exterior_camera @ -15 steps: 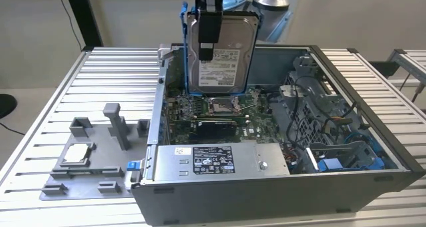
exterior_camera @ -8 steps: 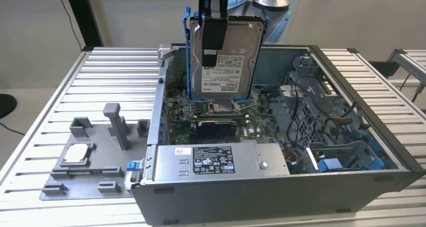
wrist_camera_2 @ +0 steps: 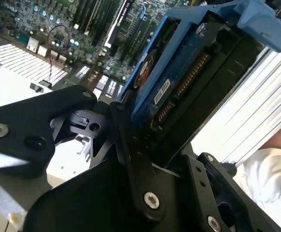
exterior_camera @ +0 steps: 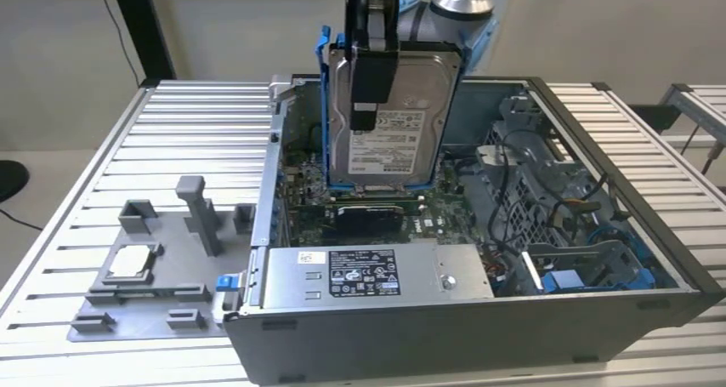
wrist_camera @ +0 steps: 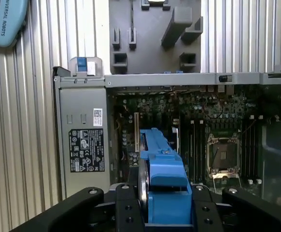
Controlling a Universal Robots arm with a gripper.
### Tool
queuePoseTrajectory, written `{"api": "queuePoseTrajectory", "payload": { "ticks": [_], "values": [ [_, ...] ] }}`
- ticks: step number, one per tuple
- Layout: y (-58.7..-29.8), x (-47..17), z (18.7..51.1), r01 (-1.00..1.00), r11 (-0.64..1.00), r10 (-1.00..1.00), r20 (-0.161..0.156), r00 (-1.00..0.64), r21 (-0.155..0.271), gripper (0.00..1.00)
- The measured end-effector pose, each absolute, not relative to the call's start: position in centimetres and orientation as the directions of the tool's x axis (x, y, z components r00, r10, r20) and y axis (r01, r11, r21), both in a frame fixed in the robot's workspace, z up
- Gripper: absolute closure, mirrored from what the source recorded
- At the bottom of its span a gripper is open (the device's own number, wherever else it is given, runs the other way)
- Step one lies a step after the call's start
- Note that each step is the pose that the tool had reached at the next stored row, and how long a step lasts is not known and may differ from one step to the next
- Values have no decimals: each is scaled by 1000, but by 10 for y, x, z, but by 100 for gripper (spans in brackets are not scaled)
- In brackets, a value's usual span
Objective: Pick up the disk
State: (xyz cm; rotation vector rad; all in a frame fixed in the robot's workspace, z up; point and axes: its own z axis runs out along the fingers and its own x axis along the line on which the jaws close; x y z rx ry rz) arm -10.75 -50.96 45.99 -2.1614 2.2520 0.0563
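Observation:
The disk point(exterior_camera: 397, 119), a silver-grey drive with a white label in a bright blue carrier, hangs upright above the open computer case point(exterior_camera: 681, 272). My gripper point(exterior_camera: 369, 106) is shut on it from above, with one black finger point(exterior_camera: 372, 64) lying down the labelled face. In both wrist views the disk's blue carrier point(wrist_camera_2: 179, 67) point(wrist_camera: 162, 166) sits clamped between the black fingers point(wrist_camera_2: 131, 159) point(wrist_camera: 126, 210). The disk's lower edge is clear of the motherboard point(wrist_camera: 213, 121).
A grey power-supply box point(exterior_camera: 375, 272) fills the case's near side. Cables and blue drive bays point(exterior_camera: 579, 268) crowd the exterior view's right. A grey fixture plate point(exterior_camera: 170, 276) with posts and a small silver chip point(exterior_camera: 131, 259) lies on the slatted table point(exterior_camera: 193, 132). A white sleeve point(wrist_camera_2: 271, 179) is close by.

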Motion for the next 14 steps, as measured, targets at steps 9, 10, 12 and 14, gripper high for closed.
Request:
{"api": "queuePoseTrajectory", "payload": {
  "ticks": [9,10,12,14],
  "values": [
    [-525,-97,459,-999,42,-998,-39,-42,12,100],
    [-526,-94,459,-999,42,-998,-39,-42,12,100],
    [-528,-89,459,-999,42,-998,-39,-42,12,100],
    [-530,-81,459,-999,42,-998,-39,-42,12,100]
  ]
}}
